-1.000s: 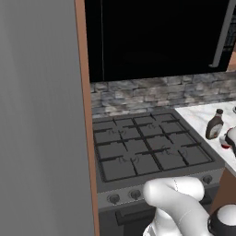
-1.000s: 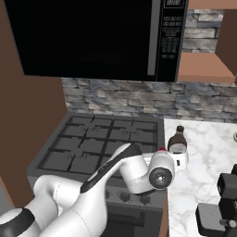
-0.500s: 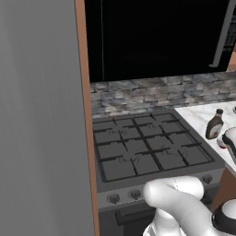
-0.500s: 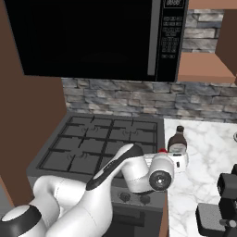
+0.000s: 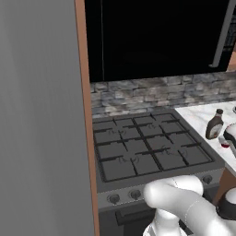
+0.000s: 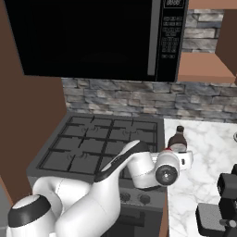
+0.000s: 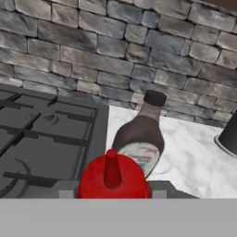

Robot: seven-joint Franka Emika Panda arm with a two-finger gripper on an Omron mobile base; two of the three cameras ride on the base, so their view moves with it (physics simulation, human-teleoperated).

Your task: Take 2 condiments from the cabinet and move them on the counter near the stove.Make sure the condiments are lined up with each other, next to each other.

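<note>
Two bottles sit close: the gripper (image 7: pixel 113 194) holds the slim red squeeze bottle (image 7: pixel 112 178) just near the squat brown bottle (image 7: pixel 140 139) on the white marble counter (image 7: pixel 185 159), and should lower it straight beside it.

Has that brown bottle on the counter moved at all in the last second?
No. The brown bottle stands in the same spot beside the stove.

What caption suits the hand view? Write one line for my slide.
Gripper shut on the red squeeze bottle, held in front of the brown bottle standing on the marble counter beside the stove.
</note>
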